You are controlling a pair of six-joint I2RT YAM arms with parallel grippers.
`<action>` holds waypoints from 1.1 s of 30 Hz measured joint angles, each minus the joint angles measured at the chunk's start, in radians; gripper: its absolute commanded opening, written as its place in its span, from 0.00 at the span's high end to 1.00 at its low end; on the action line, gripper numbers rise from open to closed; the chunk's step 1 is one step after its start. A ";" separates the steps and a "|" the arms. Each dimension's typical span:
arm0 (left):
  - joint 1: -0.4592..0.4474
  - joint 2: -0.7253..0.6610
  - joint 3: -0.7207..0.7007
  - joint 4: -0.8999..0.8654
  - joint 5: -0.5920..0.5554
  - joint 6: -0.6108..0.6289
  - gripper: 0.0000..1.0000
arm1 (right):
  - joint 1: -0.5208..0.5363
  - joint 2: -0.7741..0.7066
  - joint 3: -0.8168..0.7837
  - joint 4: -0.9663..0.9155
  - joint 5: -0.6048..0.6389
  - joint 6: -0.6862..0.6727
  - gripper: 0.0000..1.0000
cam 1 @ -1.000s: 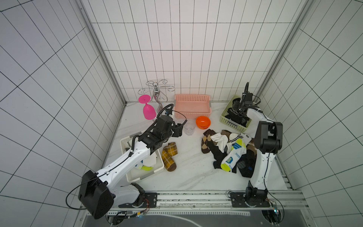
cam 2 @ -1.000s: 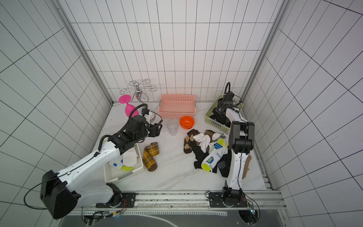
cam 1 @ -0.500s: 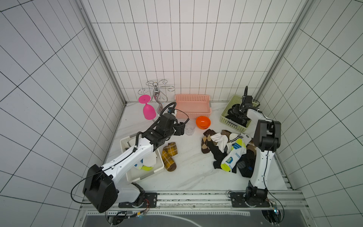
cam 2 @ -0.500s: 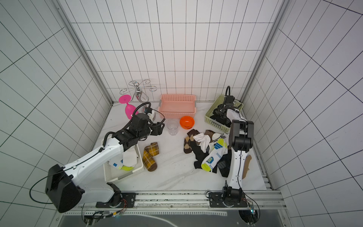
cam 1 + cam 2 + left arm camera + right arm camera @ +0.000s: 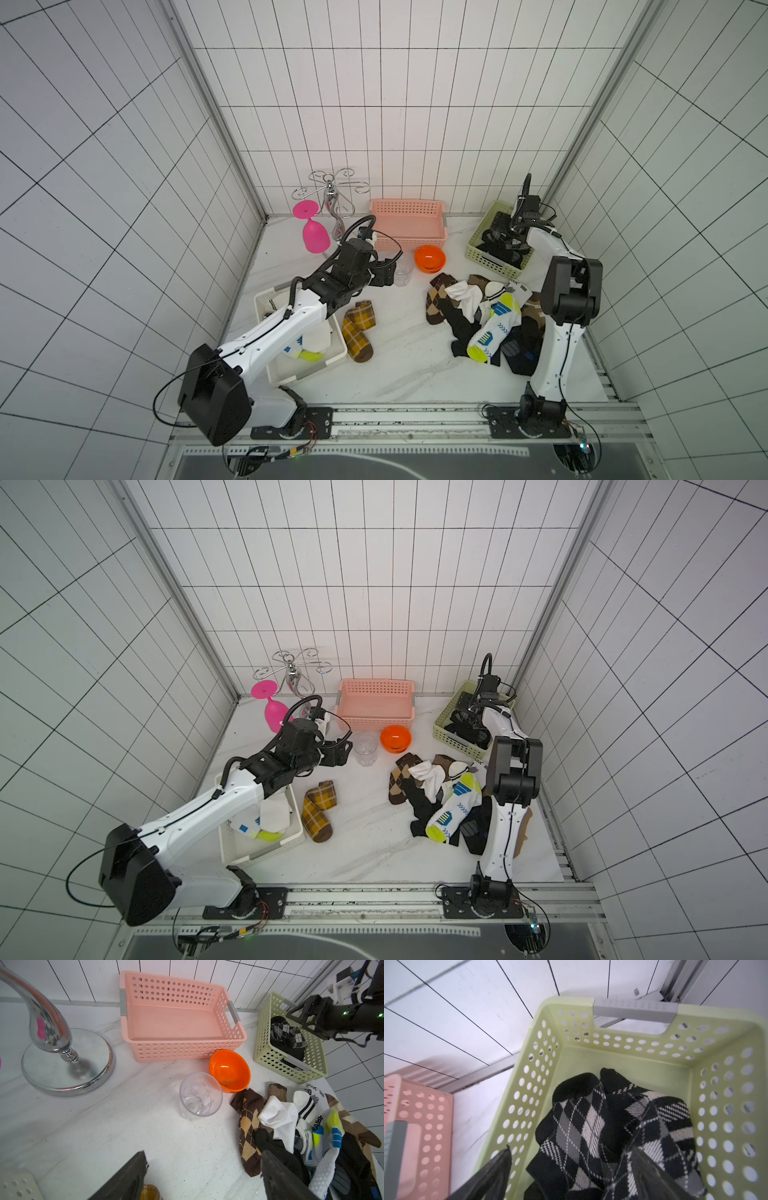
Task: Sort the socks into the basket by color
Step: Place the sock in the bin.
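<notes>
A mixed pile of socks [image 5: 482,320], white, brown argyle and black, lies on the table's right side. A brown plaid sock lies beside the white basket [image 5: 305,368], which holds white socks [image 5: 316,338]. Black argyle socks [image 5: 591,1122] lie in the green basket [image 5: 494,259]. My right gripper [image 5: 571,1151] hangs open just over them, holding nothing. My left gripper [image 5: 203,1155] is open above bare table, between the plaid sock and the pile [image 5: 291,1126], next to a clear cup [image 5: 199,1095]. The pink basket [image 5: 409,224] holds nothing.
An orange bowl [image 5: 429,258] sits in front of the pink basket, close to the clear cup [image 5: 402,276]. A chrome glass rack [image 5: 332,199] with a pink goblet [image 5: 315,232] stands at the back left. Tiled walls close in three sides.
My right gripper has opened over the green basket and let go of the black sock. My left gripper has swung towards the cup and opened wider.
</notes>
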 measured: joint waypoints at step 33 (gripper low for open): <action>-0.027 0.300 0.014 -0.355 -0.195 -0.148 0.03 | 0.302 -0.521 -0.266 -0.037 -0.135 0.068 0.00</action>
